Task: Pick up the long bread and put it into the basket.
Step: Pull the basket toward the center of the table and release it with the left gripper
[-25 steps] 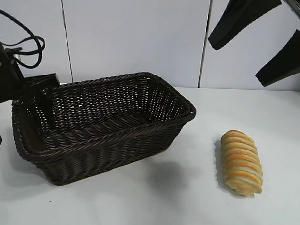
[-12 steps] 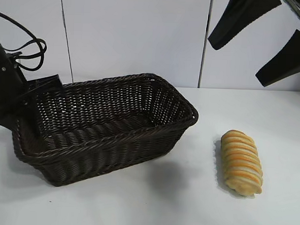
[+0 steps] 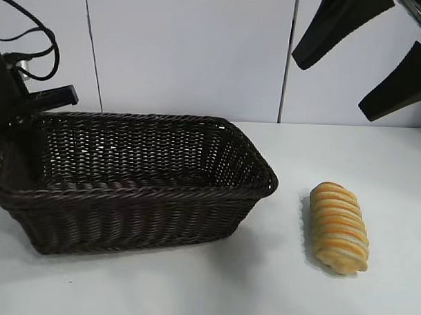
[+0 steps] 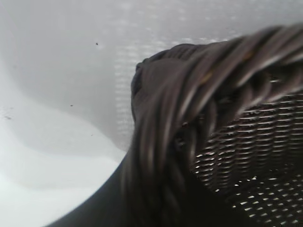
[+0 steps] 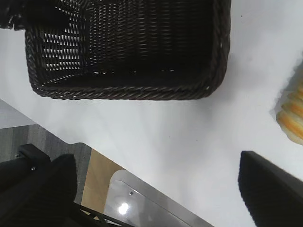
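1. Exterior view showed a white desk (image 3: 261, 284) against a pale panelled wall (image 3: 186, 53) with dark vertical seams.
2. On the desk, the basket (image 3: 137, 179) sat at the left, its left end resting flat.
3. At that end the left pincer (image 3: 14, 133) was clamped together on the basket's braided rim, which filled the left wrist view.
4. To the right of the basket, well apart from it, the long bread (image 3: 338, 227) lay on the desk.
5. High at the upper right, the right pincer (image 3: 370, 56) hung with its dark fingers (image 3: 339, 27) spread apart, holding nothing.
6. Right wrist view showed grey and tan floor (image 5: 66, 156) beyond the desk's edge.
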Controlling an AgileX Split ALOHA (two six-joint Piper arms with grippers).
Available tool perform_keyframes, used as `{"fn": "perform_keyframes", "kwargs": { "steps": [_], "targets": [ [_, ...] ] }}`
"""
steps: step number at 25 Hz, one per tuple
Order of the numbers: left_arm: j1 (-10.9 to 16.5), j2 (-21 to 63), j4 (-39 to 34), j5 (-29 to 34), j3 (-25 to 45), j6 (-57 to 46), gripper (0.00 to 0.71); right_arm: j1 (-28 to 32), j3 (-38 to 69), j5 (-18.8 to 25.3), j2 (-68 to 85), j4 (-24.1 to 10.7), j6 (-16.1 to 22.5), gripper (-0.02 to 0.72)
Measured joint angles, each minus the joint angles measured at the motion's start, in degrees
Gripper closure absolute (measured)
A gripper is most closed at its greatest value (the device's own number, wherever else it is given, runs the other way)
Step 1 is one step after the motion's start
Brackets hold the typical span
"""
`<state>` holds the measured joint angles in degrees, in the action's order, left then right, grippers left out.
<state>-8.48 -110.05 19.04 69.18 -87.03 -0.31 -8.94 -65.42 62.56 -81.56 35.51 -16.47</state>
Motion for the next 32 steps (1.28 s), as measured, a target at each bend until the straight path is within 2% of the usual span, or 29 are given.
{"fn": "perform_keyframes", "kwargs": {
  "steps": [4,17,26,32],
  "targets": [
    [0.0,0.0,0.1,0.0,-2.6,0.3,0.609,0.0,0.0,-0.1,0.0,0.0,0.0,0.064],
    [0.0,-7.2,1.1,-0.6,-2.8,0.3,0.610,0.0,0.0,-0.2,0.0,0.1,0.1,0.064],
    [0.0,-10.5,1.2,-5.8,-2.7,3.0,0.610,0.0,0.0,-0.2,0.0,0.1,0.1,0.064],
    [0.0,-12.1,1.8,-6.5,-2.7,3.5,0.611,0.0,0.0,-0.7,0.0,0.1,0.1,0.064]
  ]
}}
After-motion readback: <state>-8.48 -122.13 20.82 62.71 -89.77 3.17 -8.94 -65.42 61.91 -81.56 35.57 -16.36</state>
